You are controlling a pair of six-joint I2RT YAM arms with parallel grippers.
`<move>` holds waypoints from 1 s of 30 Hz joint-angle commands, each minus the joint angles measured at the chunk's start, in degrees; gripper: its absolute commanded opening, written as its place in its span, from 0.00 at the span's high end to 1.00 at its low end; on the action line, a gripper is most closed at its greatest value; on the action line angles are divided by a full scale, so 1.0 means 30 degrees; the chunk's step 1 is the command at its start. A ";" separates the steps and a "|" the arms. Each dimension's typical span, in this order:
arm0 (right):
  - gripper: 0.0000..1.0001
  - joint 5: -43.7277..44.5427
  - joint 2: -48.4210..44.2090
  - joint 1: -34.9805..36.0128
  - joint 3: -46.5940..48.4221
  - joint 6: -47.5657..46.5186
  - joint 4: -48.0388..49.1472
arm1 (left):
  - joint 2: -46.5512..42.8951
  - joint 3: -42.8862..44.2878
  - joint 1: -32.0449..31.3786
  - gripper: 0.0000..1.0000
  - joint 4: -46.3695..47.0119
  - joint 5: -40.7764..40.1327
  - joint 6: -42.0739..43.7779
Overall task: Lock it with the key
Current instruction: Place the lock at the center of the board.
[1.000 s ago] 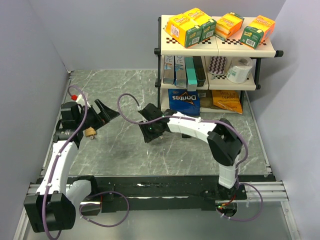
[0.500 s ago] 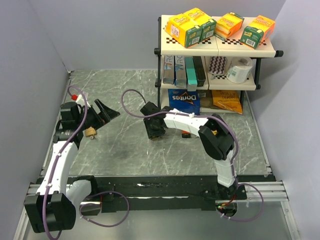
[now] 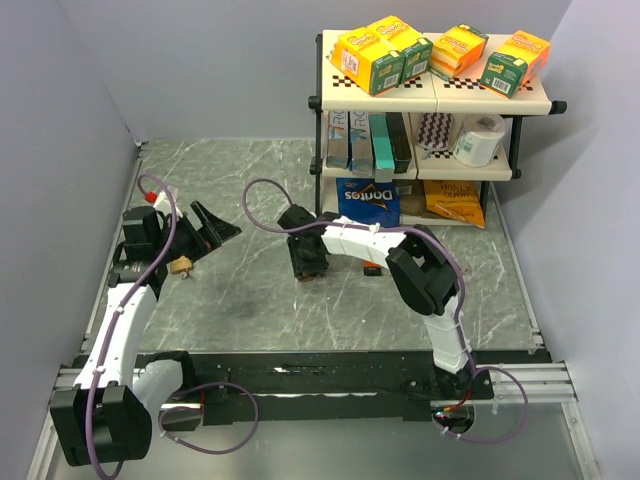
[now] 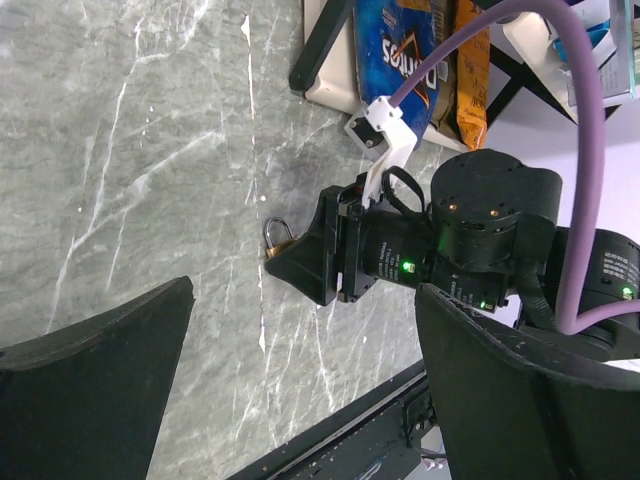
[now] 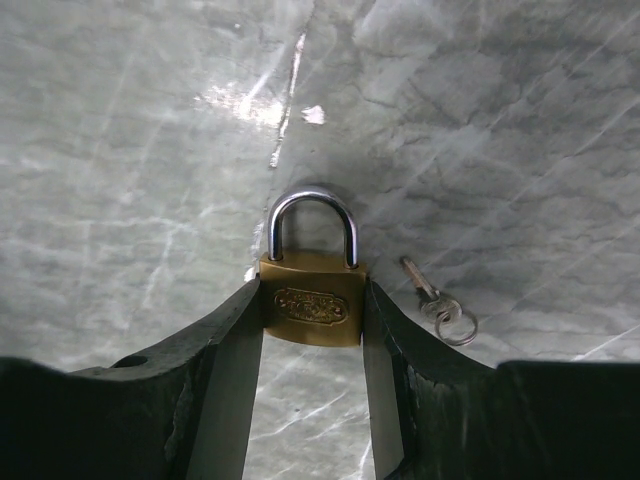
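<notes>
Your right gripper clamps the padlock; the key lies just outside its jaws, and a careless nudge could send it skidding. Your left gripper hangs wide open, empty.

Grey marble table. Shelf at far right: four orange-green boxes on top; upright boxes and paper roll mid-level; Doritos bag and orange bag below.

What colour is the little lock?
The padlock body is brassy gold, its shackle shiny silver; right wrist view shows it best.
</notes>
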 commanded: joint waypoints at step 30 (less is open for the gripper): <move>0.14 0.0015 -0.4735 -0.0021 0.0446 -0.4690 0.2613 | 0.7099 0.9677 0.4146 0.04 -1.0063 -0.3232 1.7431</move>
